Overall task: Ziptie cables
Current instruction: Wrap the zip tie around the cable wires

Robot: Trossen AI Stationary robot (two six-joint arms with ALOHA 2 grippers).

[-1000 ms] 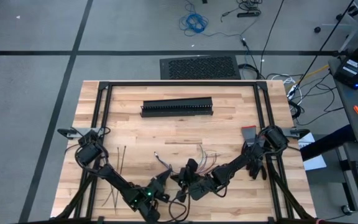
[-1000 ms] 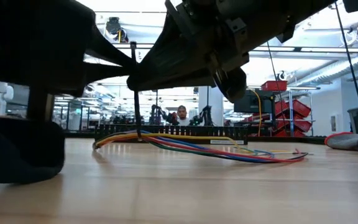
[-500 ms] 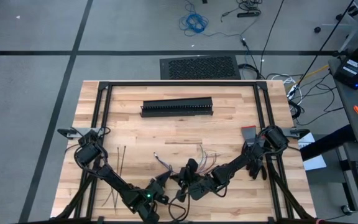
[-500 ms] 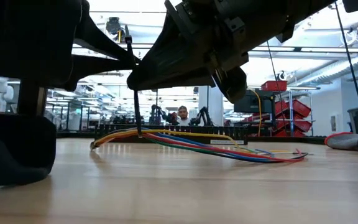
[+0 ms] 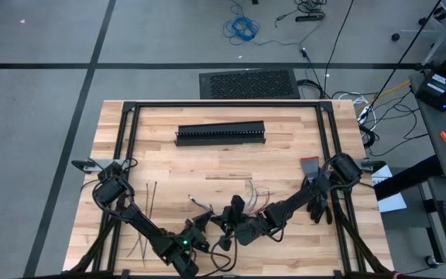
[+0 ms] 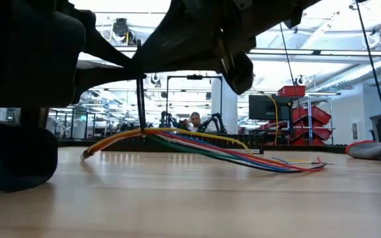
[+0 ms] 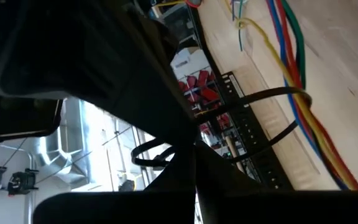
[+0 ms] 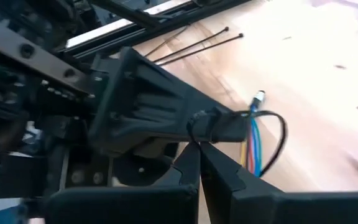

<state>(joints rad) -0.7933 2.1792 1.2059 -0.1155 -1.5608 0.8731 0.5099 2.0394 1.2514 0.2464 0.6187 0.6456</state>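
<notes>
Cables [image 6: 197,147] lie near the front middle of the wooden table [image 5: 285,159], a loose multicoloured bundle whose near end is lifted a little off the wood where a ziptie loop [image 7: 278,118] goes around it. Both arms reach in low over that spot. The left gripper [image 5: 206,229] is clenched on the ziptie, its dark fingers meeting in the left wrist view with the strip curling out past them. The right gripper [image 5: 235,218] sits just beside it, fingers pressed together, pinching the same ziptie well above the wires, by the left fingertips. Spare zipties [image 5: 150,198] rest on the table's left side, by the left arm's base, well apart from the bundle. A black slotted duct [image 5: 221,133] lies across the far middle of the table.
</notes>
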